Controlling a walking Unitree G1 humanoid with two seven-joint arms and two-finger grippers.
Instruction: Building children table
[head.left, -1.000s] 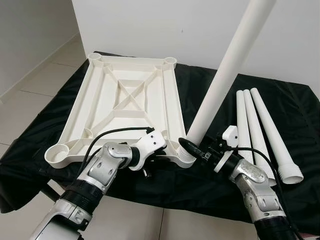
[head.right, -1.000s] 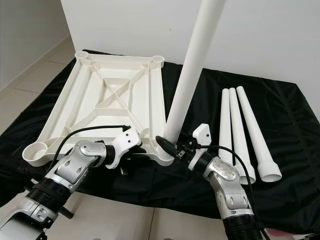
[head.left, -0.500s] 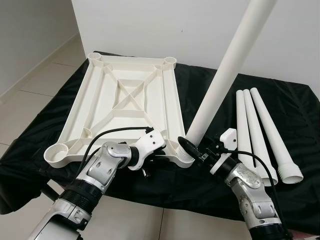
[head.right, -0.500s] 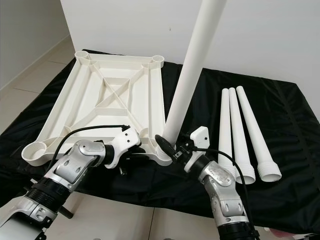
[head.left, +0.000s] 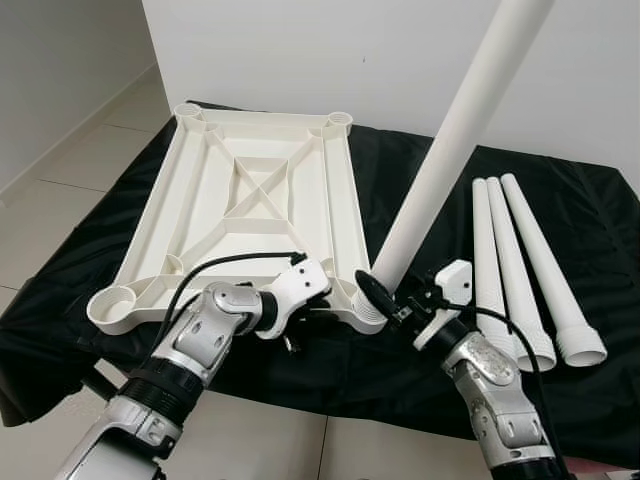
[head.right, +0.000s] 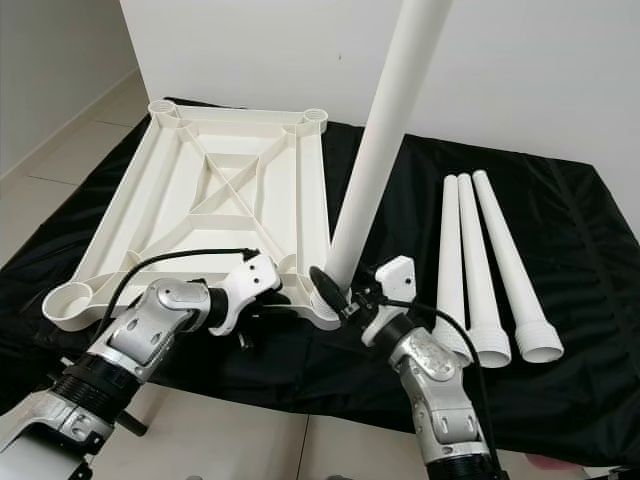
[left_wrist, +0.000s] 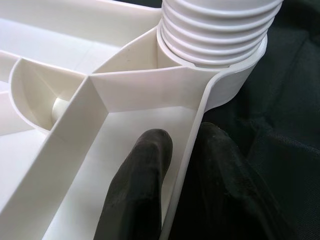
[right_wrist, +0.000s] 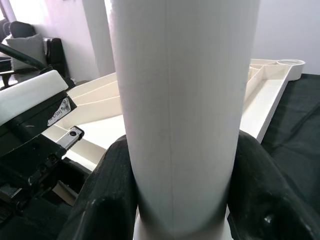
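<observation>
Right gripper (right_wrist: 175, 200) clasps the upright table leg (head.left: 450, 150) near its ribbed foot, seated in the upturned tabletop (head.left: 250, 190)'s near corner socket; its forearm has swung leftward since earlier. Left gripper (left_wrist: 182, 165) still pinches the tabletop's rim beside that socket.

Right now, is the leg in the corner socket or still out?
In. The leg's ribbed end sits inside the tabletop's corner socket; the right gripper clamps it and the left gripper pinches the rim.
</observation>
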